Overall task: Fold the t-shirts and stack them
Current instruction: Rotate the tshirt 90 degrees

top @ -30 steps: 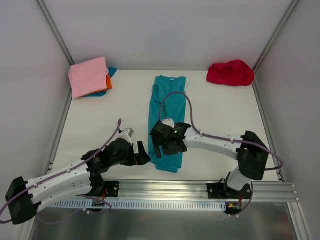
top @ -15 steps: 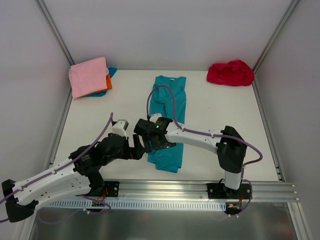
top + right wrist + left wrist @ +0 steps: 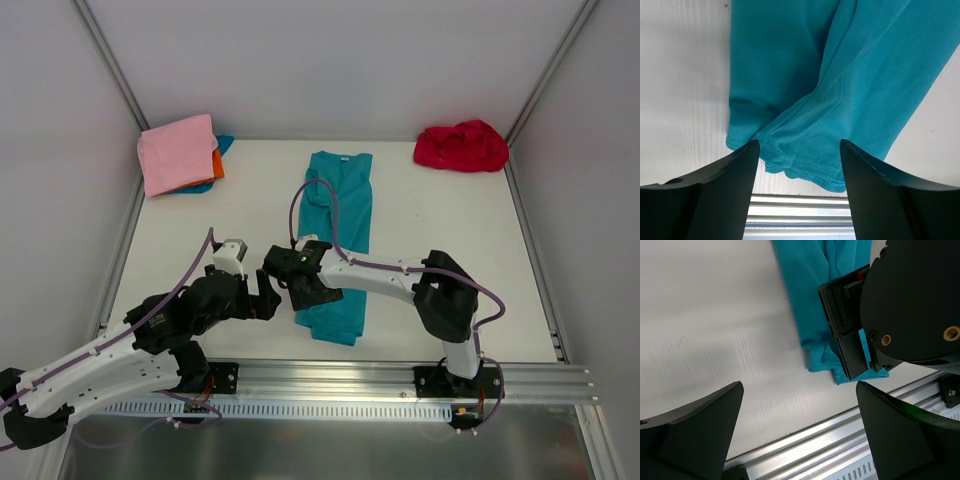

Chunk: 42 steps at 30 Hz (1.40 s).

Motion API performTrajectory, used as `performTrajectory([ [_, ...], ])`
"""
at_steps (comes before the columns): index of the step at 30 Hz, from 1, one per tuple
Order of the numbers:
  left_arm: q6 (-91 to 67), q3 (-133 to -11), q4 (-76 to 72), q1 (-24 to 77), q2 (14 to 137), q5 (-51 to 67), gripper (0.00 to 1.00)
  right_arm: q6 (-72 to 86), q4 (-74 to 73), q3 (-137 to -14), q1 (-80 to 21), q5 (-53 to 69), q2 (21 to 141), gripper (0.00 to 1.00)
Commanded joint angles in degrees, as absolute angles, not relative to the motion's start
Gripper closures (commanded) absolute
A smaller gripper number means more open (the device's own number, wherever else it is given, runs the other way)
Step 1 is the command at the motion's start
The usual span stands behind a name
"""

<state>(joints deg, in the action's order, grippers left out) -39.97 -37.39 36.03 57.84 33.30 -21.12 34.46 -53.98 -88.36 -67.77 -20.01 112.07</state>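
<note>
A teal t-shirt, folded into a long strip, lies down the middle of the white table. My right gripper hovers over its near left corner. In the right wrist view the right gripper stands open, its fingers on either side of the stitched hem. My left gripper is open over bare table just left of the shirt. The left wrist view shows the left gripper empty, with the teal t-shirt and the right gripper's black body ahead. A pink t-shirt lies on orange and blue ones at the back left. A red t-shirt lies crumpled at the back right.
An aluminium rail runs along the table's near edge, just below the shirt's hem. White walls with metal posts close in the table on three sides. A purple cable loops over the shirt from the right arm.
My right arm has swung left across the shirt's near end to its left corner, and its jaws have narrowed. The left gripper has drawn back a little to the left, still open.
</note>
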Motion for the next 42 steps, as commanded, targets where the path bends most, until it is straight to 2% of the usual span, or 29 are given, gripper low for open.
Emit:
performTrajectory([
  [1,-38.8,-37.9,37.0,58.5,32.9,-22.2,0.01,36.6,-53.3,-87.6,-68.0,-20.7,112.5,0.31],
  [14,-38.8,-37.4,37.0,58.5,33.0,-21.8,0.01,37.3,-49.7,-84.4,-67.7,-19.2,114.0,0.38],
  [17,-38.8,-37.0,37.2,58.5,32.9,-21.8,0.01,37.4,-49.0,-84.1,-67.6,-18.9,114.3,0.56],
  [18,-38.8,-36.9,37.2,58.5,32.7,-21.8,0.01,37.4,-49.0,-84.1,-67.6,-18.9,114.4,0.7],
  [20,-38.8,-36.7,37.4,58.5,32.4,-21.8,0.01,37.2,-49.0,-84.1,-67.5,-18.9,114.4,0.87],
  [23,-39.0,-36.3,37.5,58.5,32.0,-22.0,0.01,37.3,-49.7,-84.3,-67.5,-19.3,113.8,0.99],
  [30,-38.9,-35.9,37.6,58.5,32.1,-21.9,0.01,37.6,-53.2,-83.1,-67.1,-22.6,108.6,1.0],
  [42,-39.0,-35.7,37.3,58.5,32.8,-21.8,0.01,40.5,-57.3,-68.6,-64.0,-27.9,89.8,0.99],
])
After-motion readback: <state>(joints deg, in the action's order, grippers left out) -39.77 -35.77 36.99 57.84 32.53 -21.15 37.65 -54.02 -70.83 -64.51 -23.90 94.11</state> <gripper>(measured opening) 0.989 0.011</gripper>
